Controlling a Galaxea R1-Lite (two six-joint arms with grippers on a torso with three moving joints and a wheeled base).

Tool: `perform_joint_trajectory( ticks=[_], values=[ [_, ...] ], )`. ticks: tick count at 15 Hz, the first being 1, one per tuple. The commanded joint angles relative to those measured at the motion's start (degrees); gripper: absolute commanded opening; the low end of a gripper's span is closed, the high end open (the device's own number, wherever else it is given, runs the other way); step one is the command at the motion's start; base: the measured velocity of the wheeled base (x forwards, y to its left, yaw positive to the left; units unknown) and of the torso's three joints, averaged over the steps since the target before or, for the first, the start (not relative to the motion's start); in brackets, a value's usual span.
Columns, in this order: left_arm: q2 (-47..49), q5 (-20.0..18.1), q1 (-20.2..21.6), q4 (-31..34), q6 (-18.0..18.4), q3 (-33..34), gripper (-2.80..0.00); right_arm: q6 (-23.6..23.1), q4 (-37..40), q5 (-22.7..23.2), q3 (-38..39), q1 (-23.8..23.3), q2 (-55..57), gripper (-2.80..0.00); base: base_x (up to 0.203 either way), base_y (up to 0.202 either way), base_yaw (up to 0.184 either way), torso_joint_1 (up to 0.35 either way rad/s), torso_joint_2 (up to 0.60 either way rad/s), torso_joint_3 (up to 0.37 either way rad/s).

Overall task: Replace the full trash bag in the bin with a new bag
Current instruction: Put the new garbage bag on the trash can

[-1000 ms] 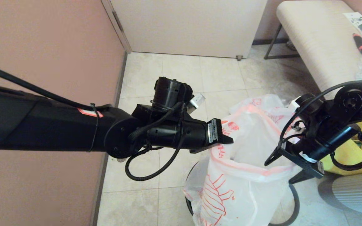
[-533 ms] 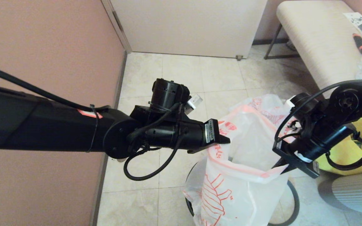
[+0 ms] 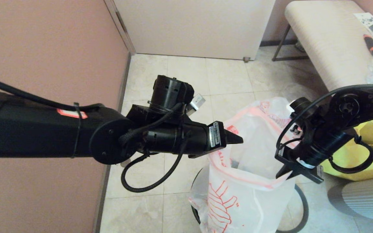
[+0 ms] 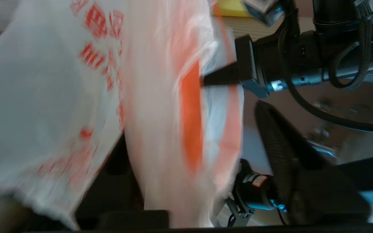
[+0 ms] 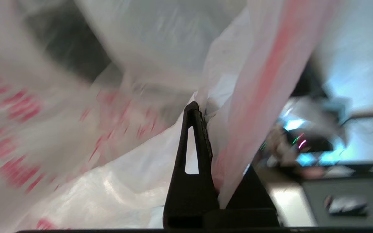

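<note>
The new bag, thin white plastic with red-orange print and a pinkish rim, stands mouth-open in the bin, a black basket with a thin grey hoop. My right gripper is shut on the bag's right rim; in the right wrist view the film is pinched between its closed fingers. My left gripper is at the left rim and open. In the left wrist view one finger stands clear of the film, which hangs loose and hides the other. I cannot pick out the full trash bag with certainty.
A yellow fabric tote lies right of the bin, with a grey ribbed round object in front of it. A beige bench stands at back right. The pink wall runs close along the left arm.
The right gripper shut on the bag's right rim and shifted left. The left gripper then opened and let go of the left rim, which sagged lower.
</note>
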Motion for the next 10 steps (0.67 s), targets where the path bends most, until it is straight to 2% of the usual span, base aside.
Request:
perform_joint_trajectory(
  ticks=[1,4,6,8,9,10],
  values=[
    [-5.00,1.88,-0.61,2.29,-0.59,0.02,0.00,0.31,-2.44,-3.83,0.33,2.36,-0.69,-2.80,0.000,0.000,0.000,0.000,0.00,0.000],
    [-10.53,4.43,-0.70,9.19,-1.89,-0.18,0.00,0.15,-6.01,-6.79,0.47,5.14,-3.71,-2.80,0.000,0.000,0.000,0.000,0.00,0.000],
    [-12.71,6.47,-0.50,19.82,-2.04,-0.83,0.00,-2.54,-9.81,-12.29,0.40,6.89,-6.26,-2.80,0.000,0.000,0.000,0.000,0.00,0.000],
    [-13.20,6.85,-0.45,32.85,-2.01,-0.19,0.00,-5.19,-12.43,-13.98,-0.60,7.76,-8.03,-2.80,0.000,0.000,0.000,0.000,0.00,0.000],
    [-13.09,6.29,-0.56,37.42,-1.91,2.06,0.00,-5.48,-13.53,-14.01,-0.91,7.78,-8.25,-2.80,0.000,0.000,0.000,0.000,0.00,0.000],
    [-12.98,5.51,-0.63,37.62,-1.83,5.35,0.00,-5.61,-14.61,-13.93,-0.91,7.73,-8.33,-2.80,0.000,0.000,0.000,0.000,0.00,0.000]
  ],
)
